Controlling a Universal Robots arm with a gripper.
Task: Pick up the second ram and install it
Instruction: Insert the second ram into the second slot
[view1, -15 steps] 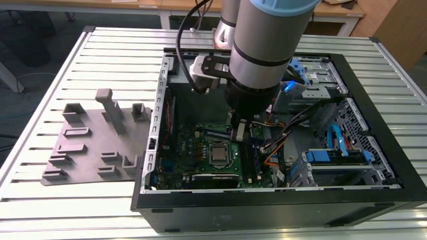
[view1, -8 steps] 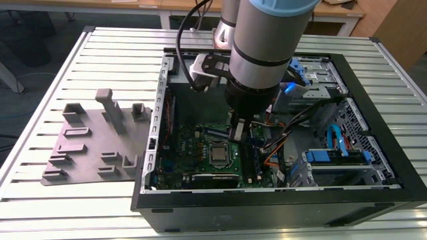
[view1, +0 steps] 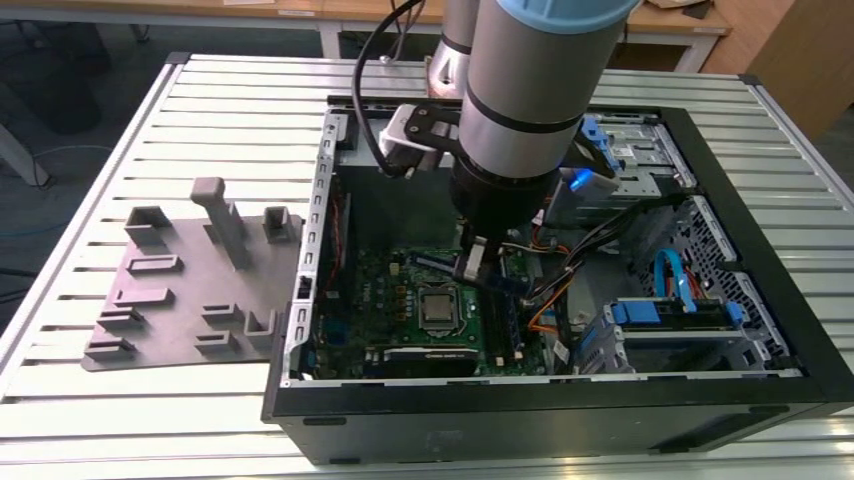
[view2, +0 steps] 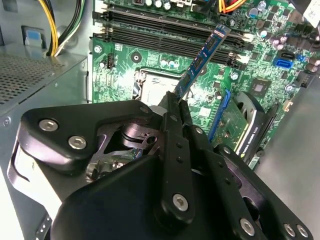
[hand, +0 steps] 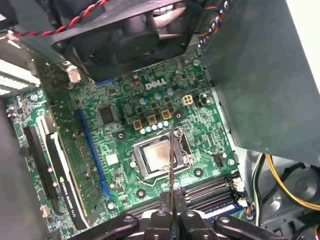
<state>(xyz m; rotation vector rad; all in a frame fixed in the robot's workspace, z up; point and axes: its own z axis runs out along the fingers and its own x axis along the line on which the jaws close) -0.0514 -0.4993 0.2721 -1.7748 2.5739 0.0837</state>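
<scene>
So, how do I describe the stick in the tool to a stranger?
Look into the open black computer case, at the green motherboard. Above it the tool is shut on the second ram, a short thin flat stick. Unlike the long black slots, it is held near its middle.

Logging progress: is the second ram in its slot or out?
Out: the gripper holds the second ram over the motherboard, unseated.

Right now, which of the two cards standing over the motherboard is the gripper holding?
The thin memory stick, clamped in the gripper; the bigger card stands plugged into the motherboard, apart from the gripper.
</scene>
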